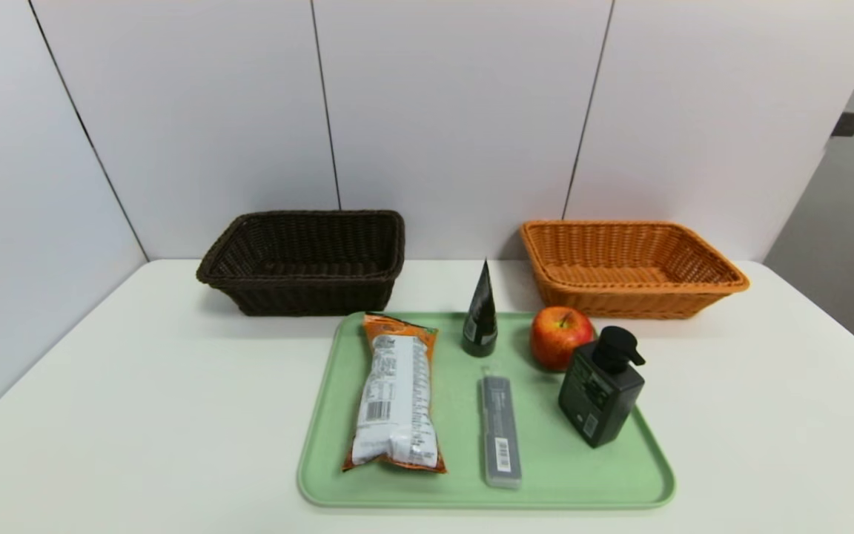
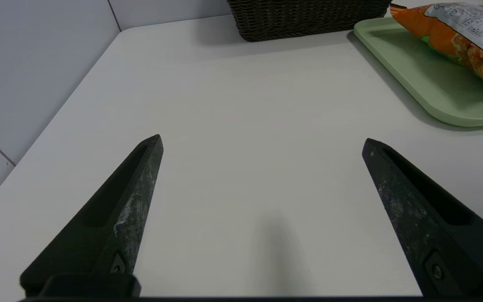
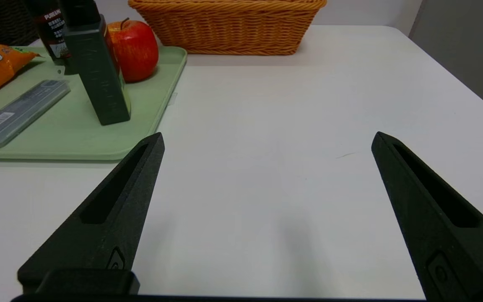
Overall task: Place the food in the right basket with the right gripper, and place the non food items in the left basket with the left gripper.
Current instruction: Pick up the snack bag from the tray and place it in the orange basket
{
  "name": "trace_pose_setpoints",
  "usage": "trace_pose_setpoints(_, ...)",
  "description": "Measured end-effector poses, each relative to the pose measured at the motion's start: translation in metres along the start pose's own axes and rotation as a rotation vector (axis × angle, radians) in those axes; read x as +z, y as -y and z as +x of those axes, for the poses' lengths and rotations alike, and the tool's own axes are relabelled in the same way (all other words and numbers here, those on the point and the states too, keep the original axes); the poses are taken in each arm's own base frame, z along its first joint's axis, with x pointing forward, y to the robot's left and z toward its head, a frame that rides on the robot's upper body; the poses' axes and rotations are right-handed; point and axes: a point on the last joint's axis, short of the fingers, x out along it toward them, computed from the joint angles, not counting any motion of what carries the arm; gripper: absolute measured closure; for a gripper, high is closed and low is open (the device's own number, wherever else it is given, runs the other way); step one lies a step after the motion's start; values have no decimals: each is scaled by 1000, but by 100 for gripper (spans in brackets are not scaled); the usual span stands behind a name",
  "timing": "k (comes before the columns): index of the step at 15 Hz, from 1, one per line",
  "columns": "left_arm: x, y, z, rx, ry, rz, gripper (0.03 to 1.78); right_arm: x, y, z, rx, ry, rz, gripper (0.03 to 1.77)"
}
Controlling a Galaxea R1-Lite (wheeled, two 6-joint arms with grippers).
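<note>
On the green tray lie an orange-edged snack packet, a slim grey case, an upright black conical tube, a red apple and a black pump bottle. The dark brown left basket and the orange-tan right basket stand behind the tray. Neither arm shows in the head view. My left gripper hangs open over bare table, left of the tray and packet. My right gripper is open over bare table, right of the tray, with the apple and bottle beyond.
The white table ends at a wall behind the baskets and a side wall on the left. The right basket and the left basket show at the far edge of the wrist views.
</note>
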Motion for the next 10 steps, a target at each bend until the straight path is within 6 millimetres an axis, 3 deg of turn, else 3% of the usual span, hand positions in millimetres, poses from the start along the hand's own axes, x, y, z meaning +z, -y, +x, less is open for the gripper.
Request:
trace_pose_setpoints(6,0,0,-2,17,-44,-22,12,0,0,0,6,0,-23,9)
trace_pose_setpoints(8,16,-1,-9,17,-46,-21,12,5,-1,-2,27,13,-48,9)
trace_pose_setpoints(10,38,-3,-19,12,-74,-23,12,25,-1,-7,54,28,-38,9)
